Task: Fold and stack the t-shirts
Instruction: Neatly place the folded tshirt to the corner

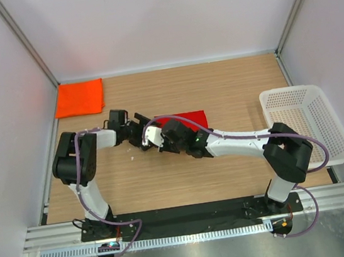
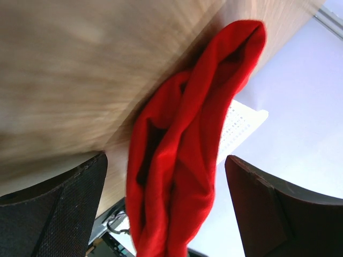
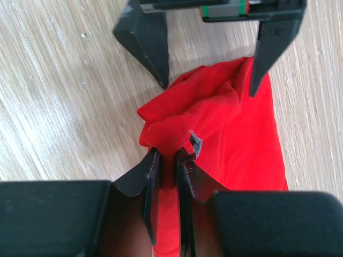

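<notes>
**Top view:** orange t-shirt (image 1: pixel 79 97) lies folded at the far left corner of the desk (image 1: pixel 229 83). Red t-shirt (image 1: pixel 191 118) sits mid-desk, with both arms meeting at its left end.

**Left wrist:** left claw (image 2: pixel 166 174) is wide open, straddling the bunched red cloth and gripping nothing.

**Right wrist:** right claw (image 3: pixel 166 160) is nearly closed, pinching a red fold.

We judge the red shirt's folding to be in hand. Next, the left claw must close on an edge so the cloth can be spread. No writing is legible.

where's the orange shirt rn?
Top view: orange t-shirt lies folded in the far-left corner of the table, well clear of the red t-shirt at mid-table.
</notes>
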Controlling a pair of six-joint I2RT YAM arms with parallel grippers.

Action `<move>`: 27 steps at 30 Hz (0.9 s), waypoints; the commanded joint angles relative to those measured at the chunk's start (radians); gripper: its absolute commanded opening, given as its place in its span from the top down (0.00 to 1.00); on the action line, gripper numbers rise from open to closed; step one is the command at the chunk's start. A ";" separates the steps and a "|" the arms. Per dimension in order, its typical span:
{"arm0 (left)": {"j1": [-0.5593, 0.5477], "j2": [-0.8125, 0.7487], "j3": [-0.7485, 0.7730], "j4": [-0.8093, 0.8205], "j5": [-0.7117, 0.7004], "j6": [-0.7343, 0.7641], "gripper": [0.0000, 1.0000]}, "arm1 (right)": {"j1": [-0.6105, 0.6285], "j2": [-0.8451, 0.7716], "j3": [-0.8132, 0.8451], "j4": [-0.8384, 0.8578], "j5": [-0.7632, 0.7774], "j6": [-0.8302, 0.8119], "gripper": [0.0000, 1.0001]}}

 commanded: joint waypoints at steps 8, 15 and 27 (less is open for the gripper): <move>-0.032 0.115 0.105 -0.004 -0.029 0.004 0.11 | -0.003 -0.049 0.029 0.038 -0.008 0.022 0.99; -0.040 0.136 0.107 -0.013 -0.052 0.039 0.22 | -0.004 -0.054 0.038 0.047 -0.013 0.042 0.99; -0.055 0.173 0.134 0.083 -0.072 0.162 0.46 | -0.013 -0.046 0.038 0.039 -0.031 0.071 0.99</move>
